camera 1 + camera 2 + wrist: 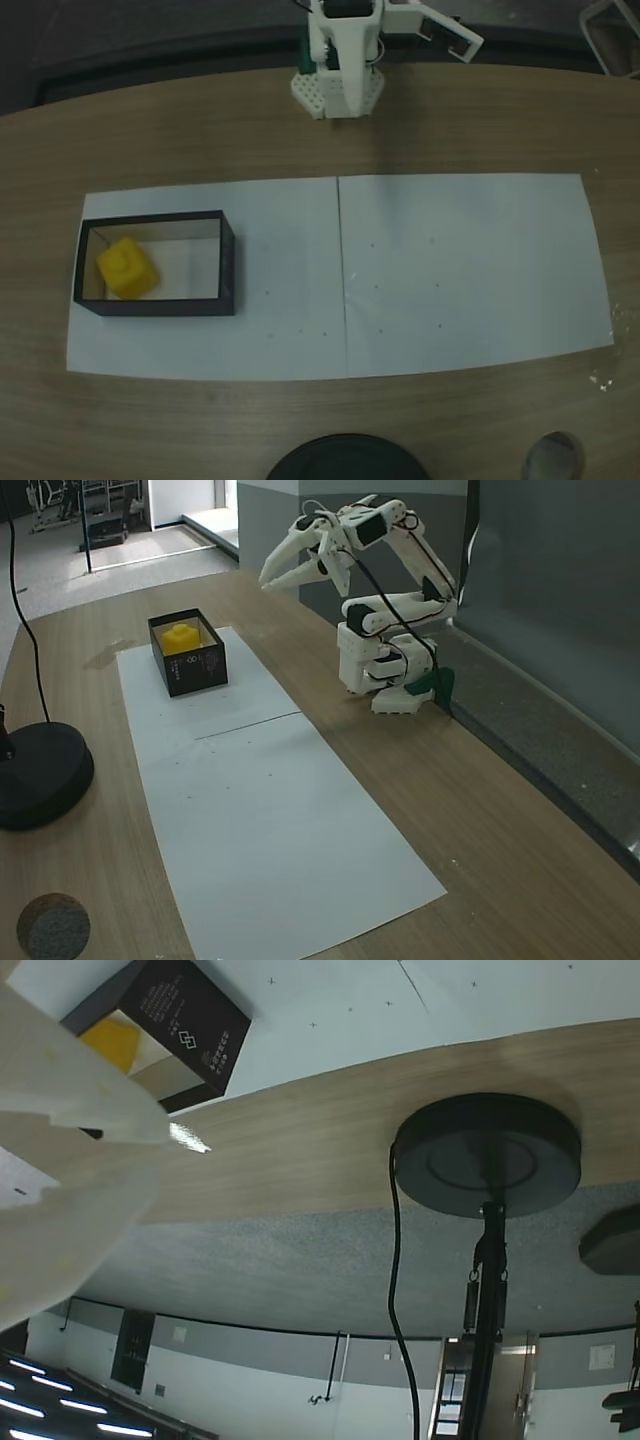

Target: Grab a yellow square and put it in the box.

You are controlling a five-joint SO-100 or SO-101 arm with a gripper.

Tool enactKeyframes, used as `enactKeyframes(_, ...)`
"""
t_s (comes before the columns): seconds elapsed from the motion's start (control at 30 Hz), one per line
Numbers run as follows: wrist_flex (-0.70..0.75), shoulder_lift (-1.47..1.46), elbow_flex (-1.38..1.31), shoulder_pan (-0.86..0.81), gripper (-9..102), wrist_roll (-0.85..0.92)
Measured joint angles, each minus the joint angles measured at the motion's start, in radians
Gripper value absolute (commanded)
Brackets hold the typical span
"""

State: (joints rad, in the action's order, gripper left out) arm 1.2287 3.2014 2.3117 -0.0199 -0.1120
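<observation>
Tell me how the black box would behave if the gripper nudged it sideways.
The box looks thin-walled and probably light, so it would likely slide on the white paper rather than resist. Being low and wide, it seems unlikely to tip. The yellow square inside sits near one end, so the box might swivel a little as it slides.

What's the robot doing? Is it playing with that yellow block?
Right now the robot is not touching anything. The yellow square already sits inside the box, near one end of it, on the white paper. The arm is folded back over its base at the table edge, and its gripper hangs in the air, away from the box, holding nothing. Its jaws look shut. So the block seems to be put away.
</observation>
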Motion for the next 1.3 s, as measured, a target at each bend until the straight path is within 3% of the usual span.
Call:
enactKeyframes(0.2, -0.112, 0.156, 0.163, -0.005, 0, 0.0)
enactKeyframes(0.4, -0.367, 0.239, 0.414, -0.003, 0, 0.0)
enactKeyframes(0.73, -0.561, 0.249, 0.752, 0.0, 0, 0.0)
enactKeyframes(1.0, -0.489, 0.249, 0.799, -0.002, 0, 0.0)
enactKeyframes(1.3, -0.181, 0.249, 0.792, 0.006, 0, 0.0)
